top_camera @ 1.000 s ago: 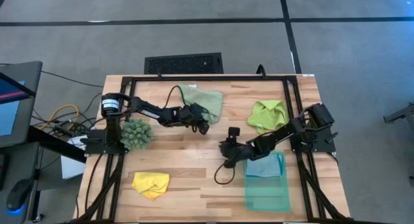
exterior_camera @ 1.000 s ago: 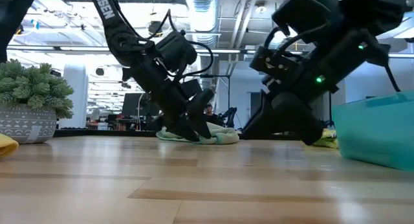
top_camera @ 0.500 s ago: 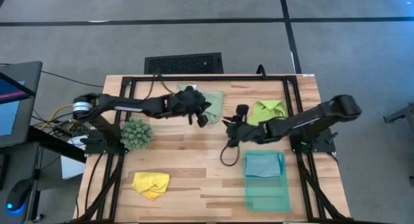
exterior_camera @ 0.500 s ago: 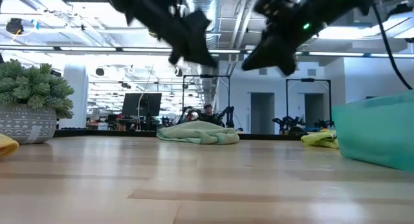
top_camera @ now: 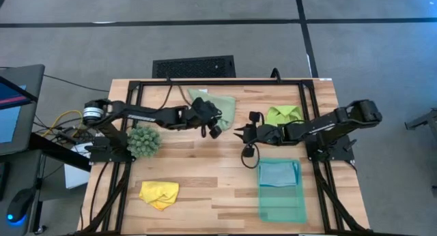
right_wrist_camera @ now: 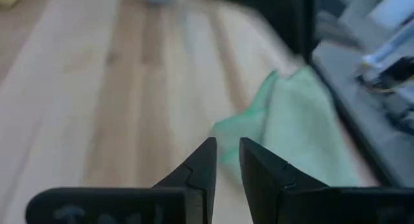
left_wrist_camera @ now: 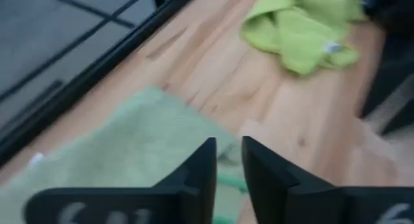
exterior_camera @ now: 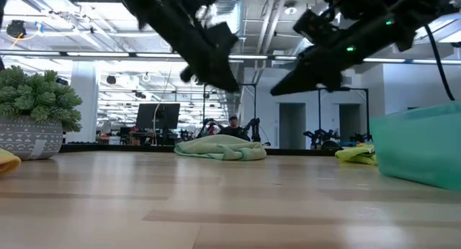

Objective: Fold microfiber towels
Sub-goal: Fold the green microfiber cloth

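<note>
A pale sage green towel [top_camera: 217, 105] lies crumpled on the table at the far middle, seen also in the low view [exterior_camera: 220, 148]. A lime green towel [top_camera: 283, 115] lies bunched to its right. A yellow towel [top_camera: 159, 193] lies at the near left. A light blue towel [top_camera: 278, 173] lies folded in the teal tray [top_camera: 280, 212]. My left gripper [top_camera: 213, 129] hovers above the sage towel's near edge, its fingers [left_wrist_camera: 202, 169] a narrow gap apart and holding nothing. My right gripper [top_camera: 240, 134] hovers between the two green towels, also narrowly open [right_wrist_camera: 228, 159] and holding nothing.
A dark-green spiky plant in a pot [top_camera: 143, 140] stands at the left, under my left arm. A black frame [top_camera: 218, 82] runs along the table's far and side edges. Bare wood shows in the near middle, between the yellow towel and the tray.
My left gripper has risen off the sage towel's near edge, rolling a little, and now hangs clear above it; the towel stays on the table. My right gripper has lifted from beside the tray and gone toward the far edge, ending between the two green towels.
</note>
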Controlling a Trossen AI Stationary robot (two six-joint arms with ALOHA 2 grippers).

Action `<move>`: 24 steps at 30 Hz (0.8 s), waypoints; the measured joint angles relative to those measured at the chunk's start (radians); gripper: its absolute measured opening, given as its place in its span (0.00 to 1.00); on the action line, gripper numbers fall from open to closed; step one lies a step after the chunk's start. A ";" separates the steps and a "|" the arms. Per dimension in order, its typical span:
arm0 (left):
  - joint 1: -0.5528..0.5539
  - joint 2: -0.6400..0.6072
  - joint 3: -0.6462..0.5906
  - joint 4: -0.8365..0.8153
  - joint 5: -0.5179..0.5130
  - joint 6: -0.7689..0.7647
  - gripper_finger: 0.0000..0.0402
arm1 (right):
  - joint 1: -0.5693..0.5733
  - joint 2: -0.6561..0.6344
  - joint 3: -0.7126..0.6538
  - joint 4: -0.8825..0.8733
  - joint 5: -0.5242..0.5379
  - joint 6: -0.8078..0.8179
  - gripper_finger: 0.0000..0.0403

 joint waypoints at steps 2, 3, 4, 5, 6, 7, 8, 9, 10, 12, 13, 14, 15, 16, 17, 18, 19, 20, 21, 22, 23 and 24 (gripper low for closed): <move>0.031 0.036 0.000 -0.019 0.006 -0.055 0.24 | -0.011 0.014 -0.001 0.008 0.016 -0.013 0.23; 0.046 0.055 0.000 -0.016 0.015 -0.078 0.28 | -0.015 0.019 -0.001 0.004 0.016 -0.015 0.23; 0.063 0.070 0.000 -0.023 0.038 -0.104 0.32 | -0.019 0.023 -0.001 -0.002 0.016 -0.015 0.23; 0.077 0.090 0.000 -0.035 0.053 -0.127 0.35 | -0.021 0.023 -0.001 -0.011 0.016 -0.016 0.23; 0.091 0.110 0.001 -0.021 0.079 -0.148 0.38 | -0.022 0.027 0.000 -0.011 0.016 -0.016 0.23; 0.104 0.128 0.001 -0.027 0.110 -0.169 0.41 | -0.023 0.029 0.000 -0.020 0.016 -0.017 0.23; 0.116 0.146 0.000 -0.032 0.129 -0.182 0.43 | -0.026 0.029 -0.001 -0.030 0.016 -0.018 0.23; 0.127 0.165 0.000 -0.017 0.148 -0.195 0.44 | -0.027 0.029 -0.001 -0.030 0.015 -0.018 0.23; 0.139 0.181 0.000 -0.021 0.157 -0.207 0.45 | -0.027 0.029 -0.001 -0.029 0.016 -0.019 0.23; 0.161 0.209 0.000 -0.022 0.165 -0.224 0.46 | -0.027 0.029 -0.001 -0.025 0.016 -0.036 0.23; 0.171 0.221 0.000 -0.030 0.176 -0.233 0.46 | -0.027 0.029 -0.001 -0.019 0.017 -0.042 0.23; 0.178 0.239 0.001 -0.018 0.196 -0.242 0.45 | -0.027 0.029 -0.001 -0.010 0.020 -0.043 0.23; 0.186 0.253 0.001 -0.011 0.238 -0.252 0.45 | -0.027 0.029 -0.001 -0.001 0.025 -0.046 0.23; 0.191 0.264 0.000 -0.018 0.274 -0.259 0.44 | -0.027 0.029 -0.001 0.007 0.034 -0.056 0.23; 0.192 0.279 0.000 0.000 0.300 -0.260 0.43 | -0.027 0.029 -0.001 0.013 0.038 -0.065 0.23; 0.192 0.287 0.002 0.021 0.327 -0.260 0.42 | -0.027 0.029 0.000 0.015 0.039 -0.068 0.23; 0.190 0.295 0.003 0.025 0.351 -0.262 0.41 | -0.027 0.029 0.000 0.015 0.040 -0.068 0.23; 0.188 0.302 0.004 0.033 0.361 -0.265 0.40 | -0.027 0.029 0.000 0.016 0.040 -0.068 0.23; 0.188 0.306 0.005 0.039 0.378 -0.268 0.38 | -0.027 0.029 0.000 0.014 0.040 -0.068 0.23; 0.188 0.306 0.005 0.039 0.390 -0.268 0.37 | -0.027 0.029 0.000 0.010 0.040 -0.068 0.23; 0.188 0.306 0.005 0.040 0.396 -0.266 0.35 | -0.027 0.029 0.000 0.006 0.039 -0.067 0.23; 0.189 0.305 0.003 0.047 0.405 -0.259 0.33 | -0.024 0.029 0.000 0.001 0.040 -0.061 0.23</move>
